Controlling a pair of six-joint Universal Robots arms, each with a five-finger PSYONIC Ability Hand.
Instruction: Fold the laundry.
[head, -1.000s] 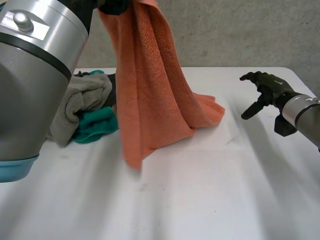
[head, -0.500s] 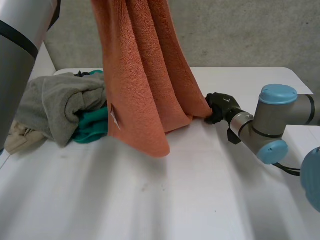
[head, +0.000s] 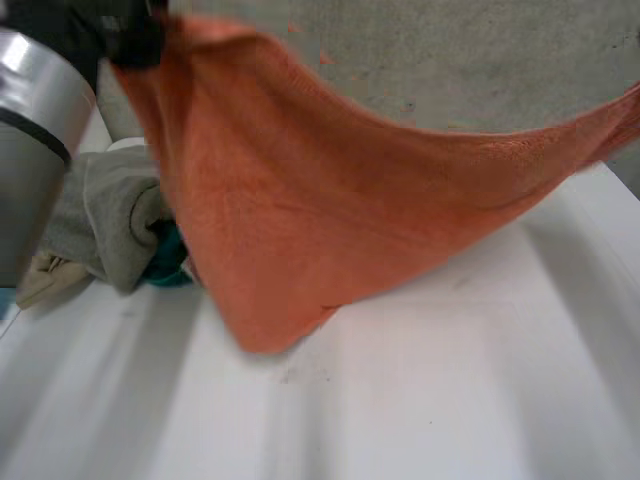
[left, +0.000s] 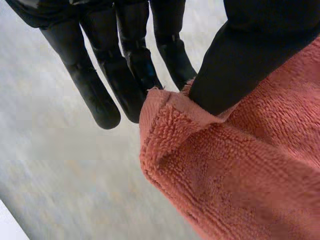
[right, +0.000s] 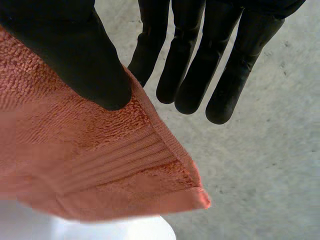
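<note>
My left hand (left: 245, 65) and right hand (right: 75, 55) each pinch an orange towel (head: 350, 200) corner, thumb against fingers; stretched above the table (head: 450, 400), it partly screens, at left, a grey garment (head: 110, 215) and apparently teal cloth (head: 168, 262).

Robot test lab: concrete wall (head: 480, 60) behind white table (head: 450, 400); robot arm (head: 30, 150), clothes pile (head: 110, 220) at table's left.

Plain salmon-orange towel (head: 330, 220), a ribbed band near its edge. Grey cloth (head: 105, 220), teal cloth (head: 165, 262), beige cloth (head: 45, 280). White table (head: 450, 400). Black left hand (left: 90, 85) and right hand (right: 190, 65).
</note>
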